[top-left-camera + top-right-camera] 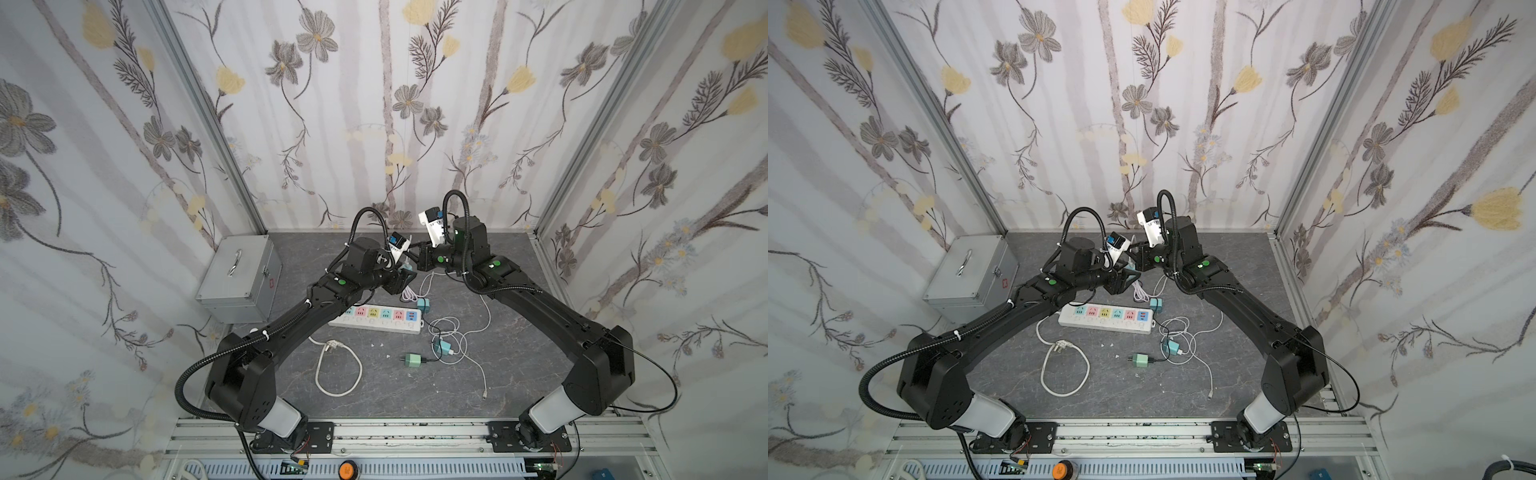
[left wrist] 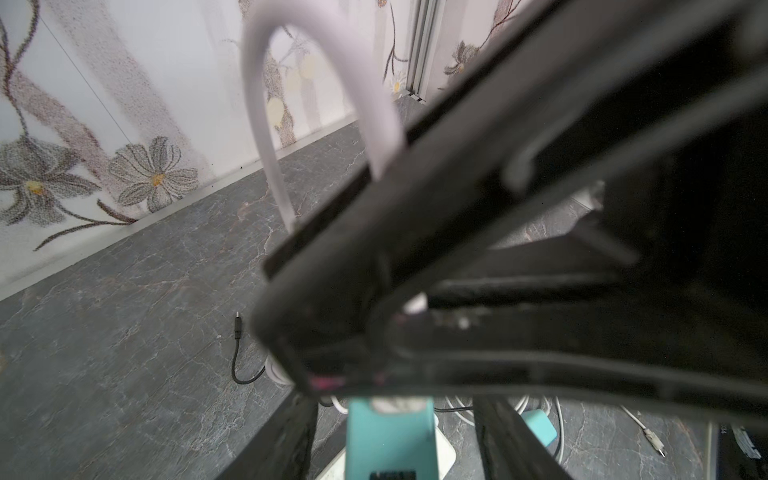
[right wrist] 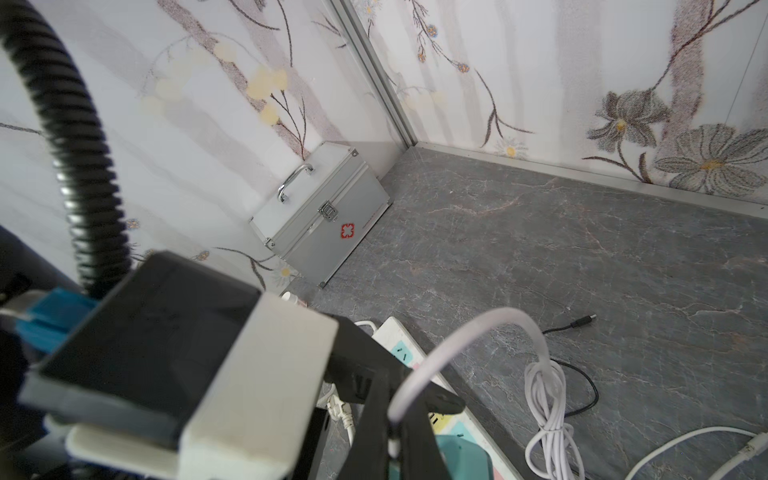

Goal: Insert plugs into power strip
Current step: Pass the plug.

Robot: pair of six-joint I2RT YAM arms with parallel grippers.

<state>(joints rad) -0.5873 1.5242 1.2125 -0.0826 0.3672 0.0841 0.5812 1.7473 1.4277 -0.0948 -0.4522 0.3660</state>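
A teal plug hangs above the white power strip, behind its pastel sockets. My right gripper is shut on this plug's white cable, which loops up out of the fingers. My left gripper is open and straddles the plug's body, with a gap showing on each side between its fingers and the plug. In both top views the two grippers meet tip to tip, left and right. Three more plugs lie on the table: teal, light teal and mint green.
A grey metal box with a handle stands in the back left corner. The strip's thick white cord and three-prong plug loop in front of the strip. Thin white and black cables tangle to the strip's right, and a bundled white cable lies behind it.
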